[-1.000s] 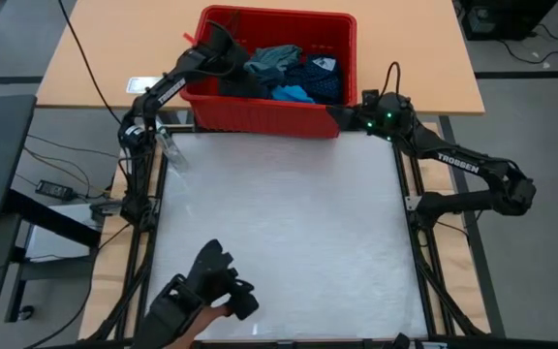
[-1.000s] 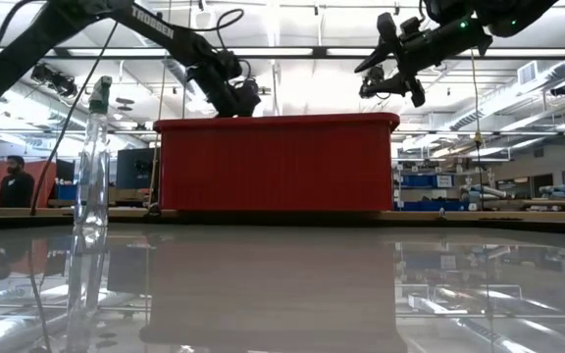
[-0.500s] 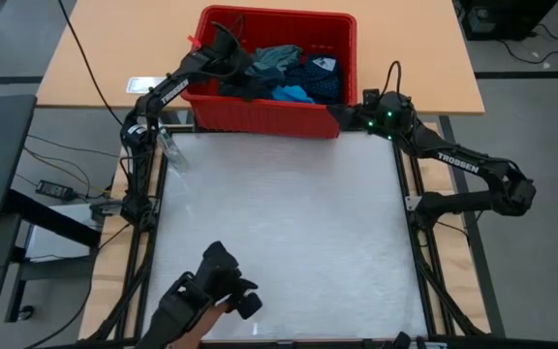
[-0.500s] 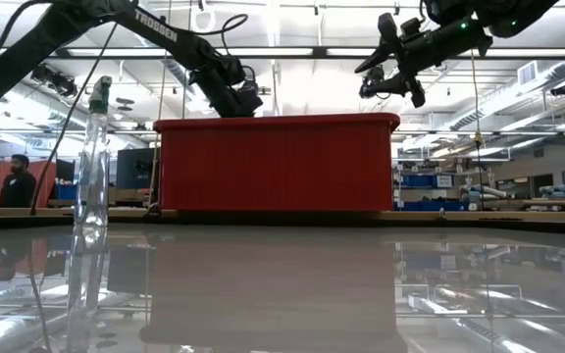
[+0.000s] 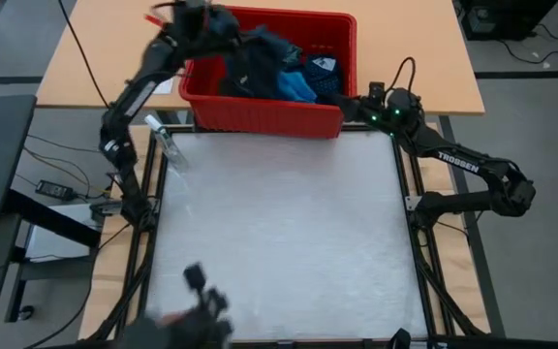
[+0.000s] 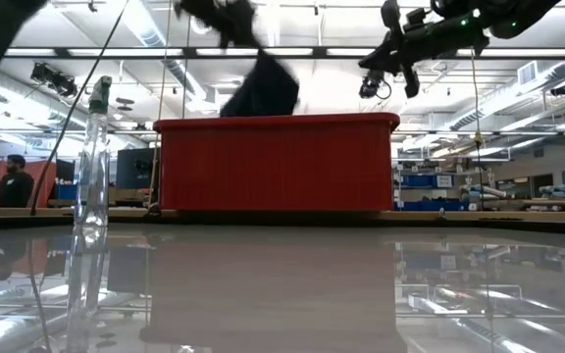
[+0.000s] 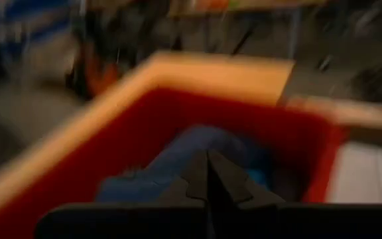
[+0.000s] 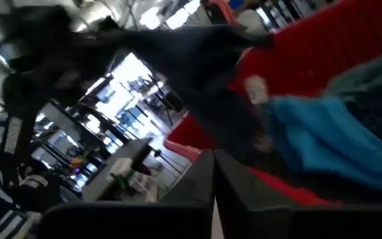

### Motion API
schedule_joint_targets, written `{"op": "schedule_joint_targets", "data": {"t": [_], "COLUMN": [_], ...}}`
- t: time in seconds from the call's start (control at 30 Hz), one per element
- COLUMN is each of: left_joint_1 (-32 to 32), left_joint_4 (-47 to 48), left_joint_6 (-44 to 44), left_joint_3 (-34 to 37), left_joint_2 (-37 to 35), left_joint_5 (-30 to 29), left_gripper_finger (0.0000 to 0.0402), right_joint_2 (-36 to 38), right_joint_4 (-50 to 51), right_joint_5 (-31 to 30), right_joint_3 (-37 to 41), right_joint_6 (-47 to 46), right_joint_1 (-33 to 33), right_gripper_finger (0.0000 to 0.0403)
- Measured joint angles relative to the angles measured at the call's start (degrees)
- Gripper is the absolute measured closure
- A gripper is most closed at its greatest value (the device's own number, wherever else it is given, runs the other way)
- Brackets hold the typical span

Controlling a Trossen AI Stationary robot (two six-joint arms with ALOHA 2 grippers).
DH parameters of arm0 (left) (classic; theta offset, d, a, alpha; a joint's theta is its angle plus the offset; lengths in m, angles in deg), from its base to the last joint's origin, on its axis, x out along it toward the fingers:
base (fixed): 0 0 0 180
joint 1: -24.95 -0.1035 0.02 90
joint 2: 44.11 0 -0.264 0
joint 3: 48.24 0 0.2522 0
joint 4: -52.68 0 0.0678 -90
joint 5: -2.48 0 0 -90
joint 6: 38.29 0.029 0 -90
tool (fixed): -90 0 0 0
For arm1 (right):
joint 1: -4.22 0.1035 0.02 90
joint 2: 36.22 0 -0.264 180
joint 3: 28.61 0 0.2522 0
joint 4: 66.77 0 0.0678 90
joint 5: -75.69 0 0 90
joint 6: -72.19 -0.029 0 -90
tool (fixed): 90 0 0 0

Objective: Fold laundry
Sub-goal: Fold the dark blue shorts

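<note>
One camera hangs overhead and looks straight down on the whole counter [image 5: 279, 242], with the red bin [image 5: 269, 107] at its far edge. A second sits down at counter level and looks flat across the glossy top at the bin's long wall [image 6: 278, 167] and the room behind. The two wrist cameras ride close in, both peering past their own dark fingers into that same bin.

Left gripper [image 5: 223, 34] raised high with fingers pinched together, right gripper [image 5: 342, 100] up at the bin's rim, fingers [image 8: 212, 182] closed, empty
</note>
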Motion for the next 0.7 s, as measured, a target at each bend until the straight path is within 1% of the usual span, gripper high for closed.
{"op": "schedule_joint_targets", "data": {"t": [0.07, 0.13, 0.27, 0.33, 0.4, 0.47, 0.53, 0.57, 0.63, 0.67, 0.7], "left_joint_1": [2.3, 4.7, 10.1, 12.9, 15.3, 17.8, 21.4, 23.6, 28.2, 30.4, 32.2], "left_joint_4": [0.0, -0.1, 0.5, 3.0, 8.3, 15.1, 22.6, 25.8, 29.8, 30.2, 29.8], "left_joint_6": [-0.1, -0.8, -4.3, -6.8, -10.5, -15.9, -20.3, -22.1, -26.1, -28.4, -30.2], "left_joint_3": [-3.1, -5.4, -6.6, -6.6, -6.6, -6.6, -5.4, -4.1, 0.2, 3.1, 6.5], "left_joint_2": [-2.5, -4.9, -8.7, -9.9, -10.5, -10.3, -9.4, -8.9, -7.8, -7.4, -7.1], "left_joint_5": [1.7, 3.8, 8.5, 9.6, 9.4, 6.8, 1.4, -2.4, -10.2, -12.6, -13.8], "left_gripper_finger": [0.04, 0.04, 0.04, 0.0401, 0.0401, 0.0401, 0.0401, 0.0401, 0.0401, 0.0401, 0.0401], "right_joint_2": [0.0, 0.0, 0.0, 0.0, 0.0, 0.0, 0.0, 0.1, 0.6, 1.0, 1.5], "right_joint_4": [-1.6, -2.2, -2.4, -2.2, -2.2, -2.1, -1.5, -0.7, 2.9, 5.4, 8.4], "right_joint_5": [1.2, 2.3, 6.1, 8.5, 11.2, 14.4, 17.9, 19.4, 21.0, 21.2, 21.0], "right_joint_3": [0.0, 0.0, 0.0, 0.0, 0.0, 0.0, 0.0, 0.0, 0.0, 0.0, 0.0], "right_joint_6": [0.6, 0.7, 1.6, 2.0, 2.2, 2.2, 1.9, 1.6, 1.1, 1.2, 1.6], "right_joint_1": [0.0, 0.0, 0.0, 0.0, 0.0, 0.0, 0.1, 0.1, 0.2, 0.3, 0.4], "right_gripper_finger": [0.0392, 0.0381, 0.0375, 0.0382, 0.039, 0.0395, 0.0397, 0.0396, 0.0393, 0.0392, 0.0392]}}
